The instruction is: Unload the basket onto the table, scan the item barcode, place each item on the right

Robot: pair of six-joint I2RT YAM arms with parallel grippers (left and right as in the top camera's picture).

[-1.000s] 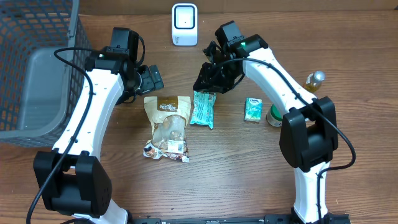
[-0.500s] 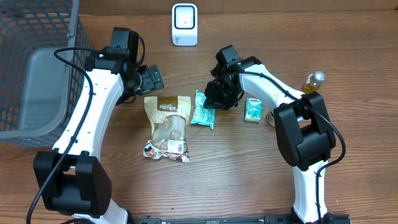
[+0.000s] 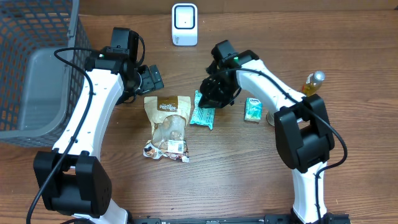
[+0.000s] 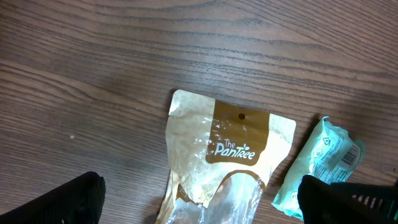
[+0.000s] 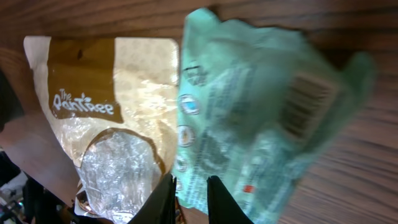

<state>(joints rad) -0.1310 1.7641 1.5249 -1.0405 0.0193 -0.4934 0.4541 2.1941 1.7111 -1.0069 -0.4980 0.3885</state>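
Both arms are made of long, rounded white plastic shells, the left arm [image 3: 93,106] and the right arm [image 3: 273,81] alike, linked by boxy matte-black joint housings [image 3: 308,140]. A thin black cable [image 3: 67,49] arcs off the left arm, and a second black cable [image 3: 344,146] loops beside the right arm. A small green light [image 3: 236,59] glows on the right arm's black wrist block. The left gripper [image 4: 205,199] has blunt black fingers [image 4: 62,202]. The right gripper [image 5: 186,196] has slim dark fingertips [image 5: 163,198].
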